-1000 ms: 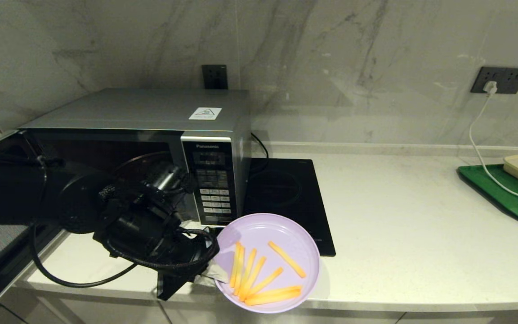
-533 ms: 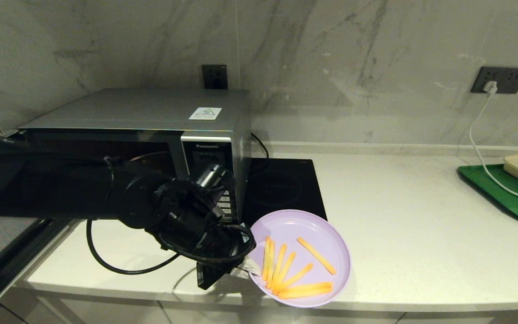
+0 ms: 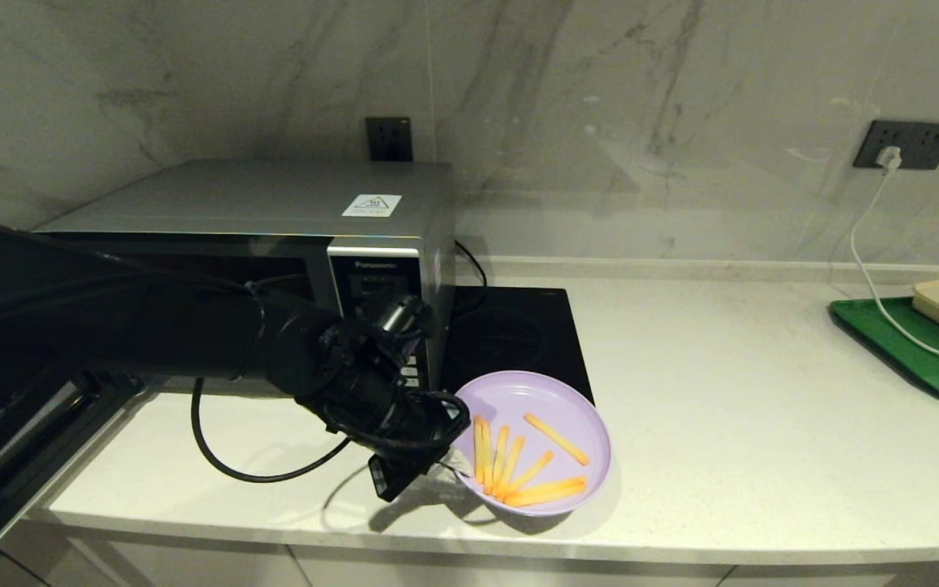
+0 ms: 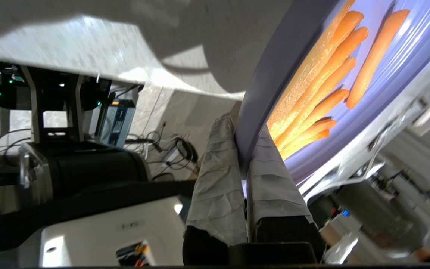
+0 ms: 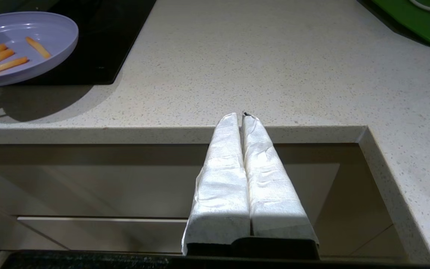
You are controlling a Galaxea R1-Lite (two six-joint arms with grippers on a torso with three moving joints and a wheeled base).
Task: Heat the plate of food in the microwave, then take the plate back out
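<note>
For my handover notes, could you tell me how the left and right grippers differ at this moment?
The left gripper is pinched shut on the rim of the plate of food beside the microwave; the right gripper holds nothing. The left one is over the countertop, the right sits parked higher up, just out past its front edge. Both are shut, with white-wrapped fingers.
</note>
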